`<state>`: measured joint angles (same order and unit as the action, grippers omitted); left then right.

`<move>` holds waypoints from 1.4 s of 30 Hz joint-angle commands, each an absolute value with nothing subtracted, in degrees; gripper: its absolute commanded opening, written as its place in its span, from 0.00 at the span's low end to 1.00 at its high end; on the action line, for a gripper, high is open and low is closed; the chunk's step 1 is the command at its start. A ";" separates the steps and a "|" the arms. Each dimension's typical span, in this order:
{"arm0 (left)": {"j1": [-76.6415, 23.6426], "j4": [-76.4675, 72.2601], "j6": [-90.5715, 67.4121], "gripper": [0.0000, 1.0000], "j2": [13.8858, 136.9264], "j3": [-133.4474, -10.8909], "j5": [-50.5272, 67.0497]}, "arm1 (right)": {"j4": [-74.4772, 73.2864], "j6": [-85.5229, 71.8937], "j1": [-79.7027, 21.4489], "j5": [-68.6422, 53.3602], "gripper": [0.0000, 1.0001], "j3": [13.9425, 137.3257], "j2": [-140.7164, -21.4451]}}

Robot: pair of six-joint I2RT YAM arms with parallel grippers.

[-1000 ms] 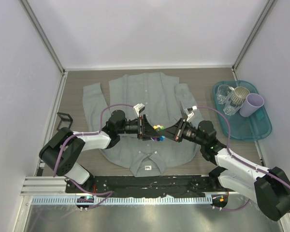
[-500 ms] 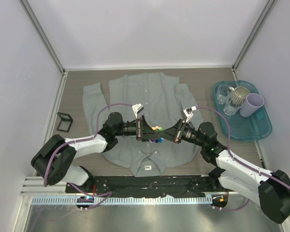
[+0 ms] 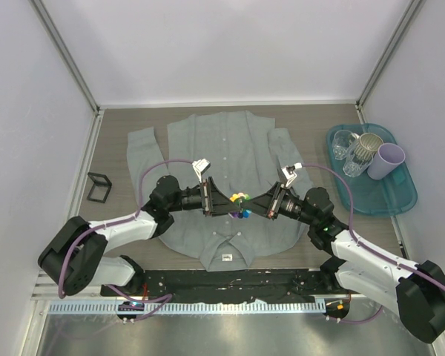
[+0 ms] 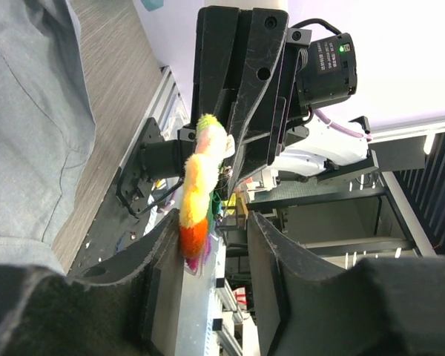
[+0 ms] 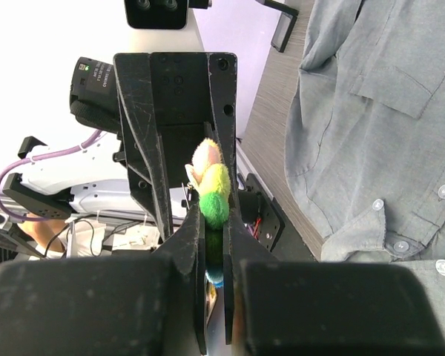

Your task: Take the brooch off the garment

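The brooch (image 3: 241, 204), a fluffy rainbow flower pin, is held up above the grey shirt (image 3: 215, 141), which lies flat on the table. My right gripper (image 3: 254, 206) is shut on the brooch from the right. In the right wrist view its fingers pinch the green and yellow petals (image 5: 213, 189), with the shirt (image 5: 371, 133) to the right. My left gripper (image 3: 224, 202) faces it from the left, open. In the left wrist view the brooch (image 4: 196, 193) rests against one left finger (image 4: 159, 252), with a wide gap to the other finger.
A teal tray (image 3: 400, 204) at the right holds clear glasses, a beige cup and a purple cup (image 3: 390, 159). A small black frame-like object (image 3: 98, 187) lies left of the shirt. The enclosure walls stand at both sides and the back.
My left arm has drawn back only a little to the left, its gripper still at the brooch. The brooch has stayed in my right gripper, which has hardly moved.
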<state>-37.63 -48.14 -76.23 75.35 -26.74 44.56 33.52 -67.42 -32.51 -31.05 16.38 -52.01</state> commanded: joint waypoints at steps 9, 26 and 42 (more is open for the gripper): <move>-37.00 -60.29 -80.42 0.30 78.21 -27.42 44.74 | 34.19 -66.53 -32.26 -32.43 0.01 15.73 -52.82; -37.00 -61.70 -82.00 0.25 81.21 -28.12 44.12 | 31.03 -63.99 -32.26 -32.78 0.01 17.05 -52.21; -36.91 -60.47 -81.91 0.20 81.83 -29.62 45.44 | 29.44 -61.96 -32.34 -33.66 0.01 18.02 -53.00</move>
<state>-37.19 -55.05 -82.11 82.56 -26.76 45.30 31.59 -64.12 -31.97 -31.22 16.75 -52.14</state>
